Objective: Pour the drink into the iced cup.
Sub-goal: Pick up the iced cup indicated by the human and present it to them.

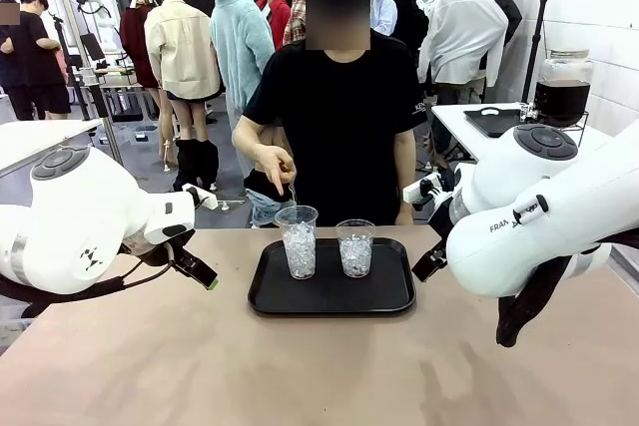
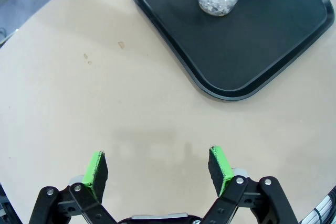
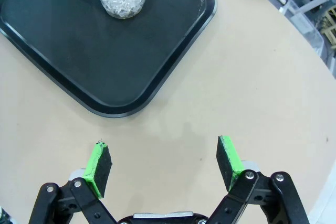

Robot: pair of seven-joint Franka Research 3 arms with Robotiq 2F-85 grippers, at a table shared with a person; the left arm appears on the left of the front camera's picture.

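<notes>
Both claws stand apart and empty. Your left gripper (image 2: 160, 163) hovers over bare table (image 2: 105, 103) just short of the black tray (image 2: 173, 40), and your right gripper (image 3: 164, 163) sits the same way off the tray's other near corner. On the tray are two clear cups packed with ice, the taller cup (image 1: 298, 242) and the shorter cup (image 1: 355, 247), close together but not touching. The person's hand (image 1: 272, 162) hangs right over the taller one with fingers pinched, so a reach in now could strike it. The drink (image 1: 560, 105), as I read it, is the dark liquid in the glass jar (image 1: 565, 59) on the side table (image 1: 451, 115) far right, well apart from both arms. You have nothing to pour from within reach. With two iced cups you could pick the wrong target. Both look light, so a nudge could tip one, and a fast pour could splash off the ice or spill over onto the tray
</notes>
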